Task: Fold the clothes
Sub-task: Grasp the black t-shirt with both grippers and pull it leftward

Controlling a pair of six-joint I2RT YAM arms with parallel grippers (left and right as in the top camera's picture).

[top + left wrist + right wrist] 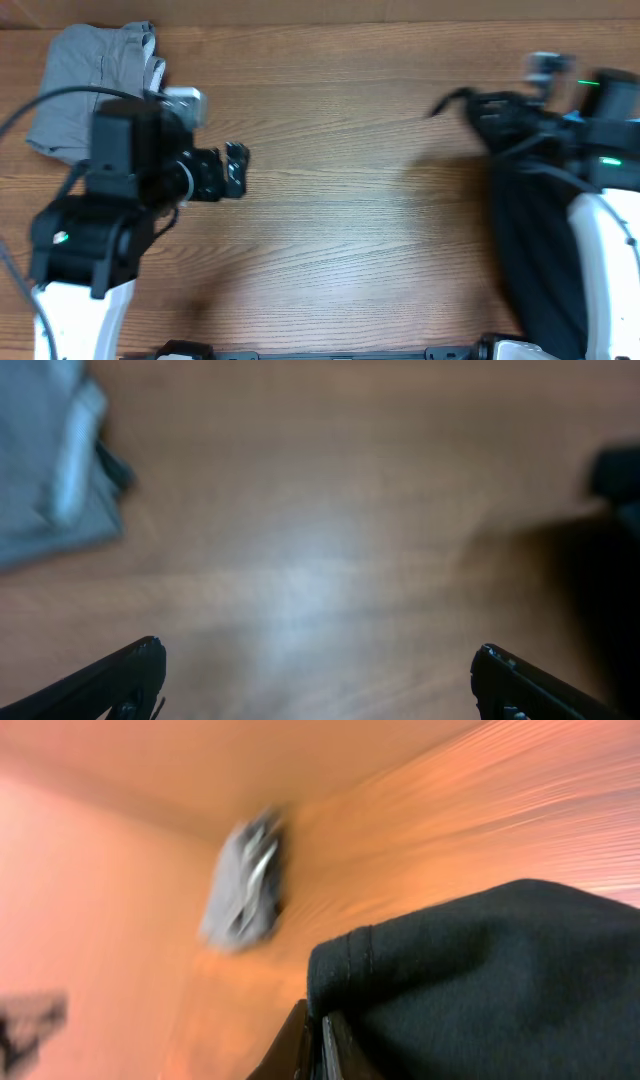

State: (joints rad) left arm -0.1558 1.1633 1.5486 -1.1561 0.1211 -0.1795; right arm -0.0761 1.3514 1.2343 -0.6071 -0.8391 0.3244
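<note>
Right gripper: you've got it clamped on the black garment's hem. Left gripper hangs spread wide above the table.

The overhead camera looks straight down on the wooden worktop from high up. The left wrist camera hangs lower and faces across the boards past its left claw. The right wrist view, tilted and blurred, sits close against the black garment. All three views share the grey garment.
</note>
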